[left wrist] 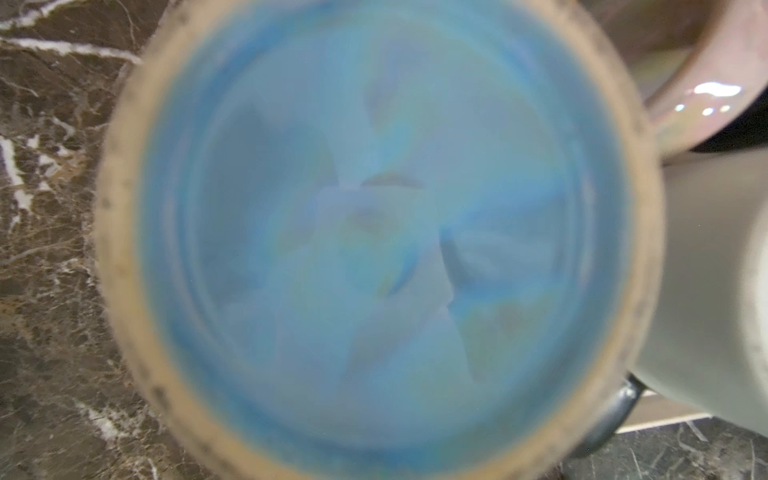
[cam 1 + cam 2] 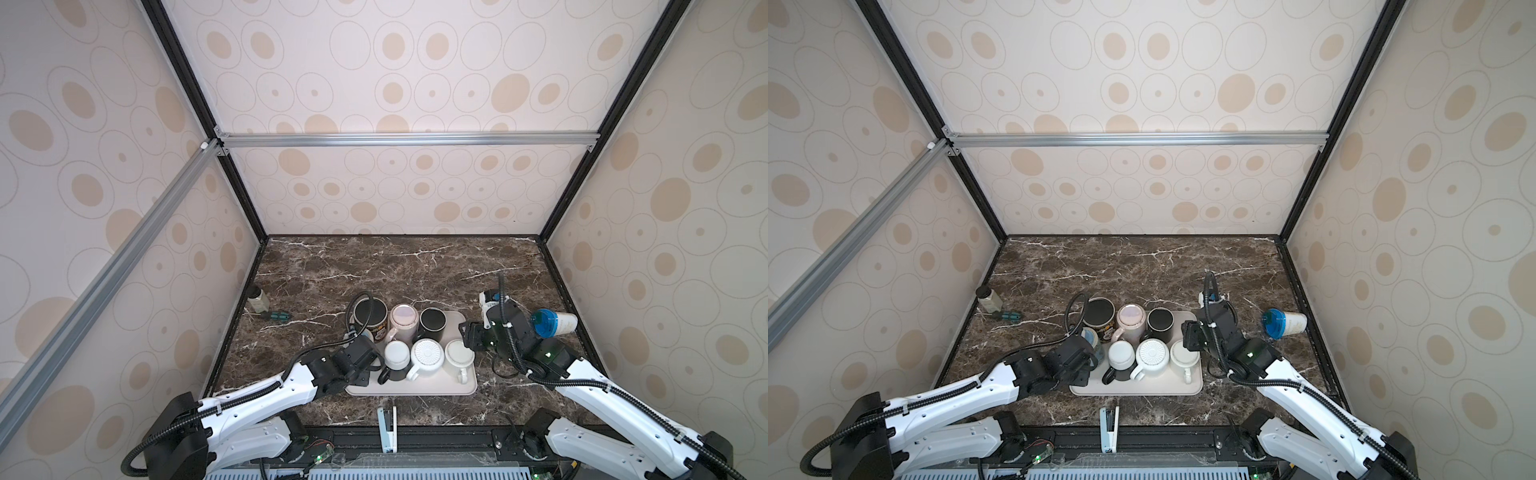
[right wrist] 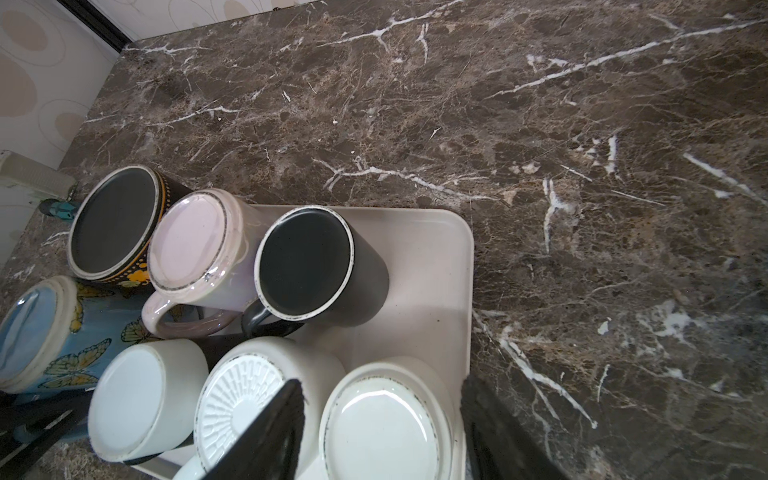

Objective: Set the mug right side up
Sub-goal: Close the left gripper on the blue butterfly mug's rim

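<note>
Though grip point is hidden, left gripper (image 2: pixel 1089 357) is judged closed on blue mug (image 3: pixel 62 332) at left side of tray (image 3: pixel 436 257); mug axis tilted, base turned toward left wrist camera. Right gripper (image 3: pixel 380 380) held wide above white mug (image 3: pixel 382 428), farther off; left arm nearer.

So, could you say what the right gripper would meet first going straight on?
Probably the upturned white mug at the front right of the tray, which the right gripper straddles; depth unclear.
</note>
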Motion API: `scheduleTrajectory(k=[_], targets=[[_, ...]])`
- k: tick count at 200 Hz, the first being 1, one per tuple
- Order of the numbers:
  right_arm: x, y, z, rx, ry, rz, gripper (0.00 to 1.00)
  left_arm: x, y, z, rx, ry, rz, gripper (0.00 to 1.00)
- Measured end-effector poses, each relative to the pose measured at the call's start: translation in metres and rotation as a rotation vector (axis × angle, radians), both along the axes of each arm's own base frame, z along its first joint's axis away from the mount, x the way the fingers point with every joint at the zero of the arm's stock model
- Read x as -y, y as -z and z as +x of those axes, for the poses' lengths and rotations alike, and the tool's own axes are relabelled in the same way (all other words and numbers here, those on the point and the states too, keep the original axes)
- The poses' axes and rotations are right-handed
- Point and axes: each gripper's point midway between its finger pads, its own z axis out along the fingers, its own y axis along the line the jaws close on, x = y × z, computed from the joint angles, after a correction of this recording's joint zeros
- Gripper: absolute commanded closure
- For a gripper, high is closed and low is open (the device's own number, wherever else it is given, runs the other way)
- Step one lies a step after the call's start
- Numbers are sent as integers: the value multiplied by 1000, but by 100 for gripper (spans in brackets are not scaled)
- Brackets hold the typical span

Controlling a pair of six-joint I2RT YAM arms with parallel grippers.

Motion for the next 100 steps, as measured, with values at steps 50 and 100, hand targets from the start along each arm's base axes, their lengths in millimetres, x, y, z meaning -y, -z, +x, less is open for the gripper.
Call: scheduleTrajectory(k=[50, 100], targets=[[-5, 0, -3, -7, -16, 9, 46, -4, -10, -4, 14, 6, -20, 100], [-11, -3, -7, -8, -37, 19, 51, 1, -28, -7, 28, 47, -7, 100]])
